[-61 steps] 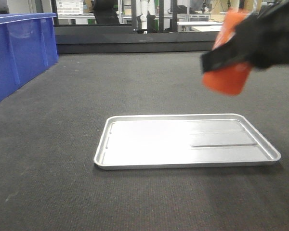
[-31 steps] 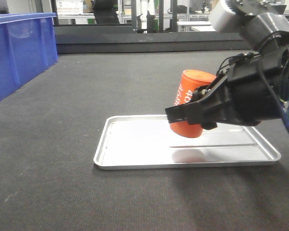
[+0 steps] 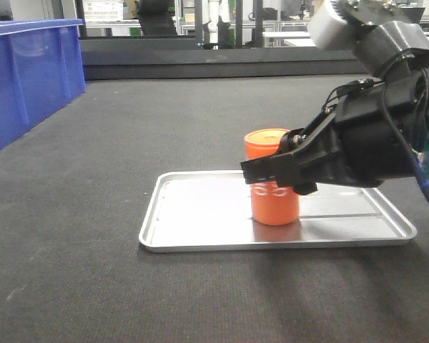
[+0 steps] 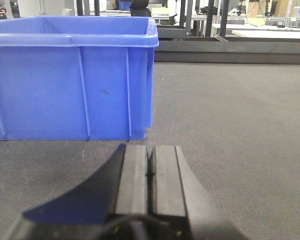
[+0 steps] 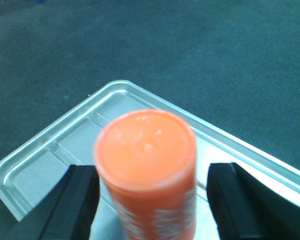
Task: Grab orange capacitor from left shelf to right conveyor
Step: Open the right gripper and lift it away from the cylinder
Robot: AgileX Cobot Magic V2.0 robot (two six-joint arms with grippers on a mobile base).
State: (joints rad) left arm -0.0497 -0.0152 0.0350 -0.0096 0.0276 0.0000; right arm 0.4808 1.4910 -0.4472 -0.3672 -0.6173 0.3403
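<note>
The orange capacitor (image 3: 268, 143) stands upright on a shallow silver tray (image 3: 200, 246) that lies on the dark grey conveyor belt (image 3: 129, 121). My right gripper (image 3: 272, 174) is around the capacitor with its jaws spread. In the right wrist view the capacitor (image 5: 145, 150) stands between the fingers of my right gripper (image 5: 160, 200), close to the left finger, with a gap to the right finger (image 5: 240, 200). My left gripper (image 4: 151, 152) is shut and empty, low over the belt (image 4: 240, 125). The left shelf is out of view.
A blue plastic bin (image 3: 21, 71) stands at the left of the belt and fills the upper left of the left wrist view (image 4: 70, 75). A dark rail and workshop racks run along the far side. The tray's rim (image 5: 40, 160) shows under the capacitor.
My right gripper came down from the upper right with the tilted capacitor, set it upright on the tray, and its jaws now stand apart from it.
</note>
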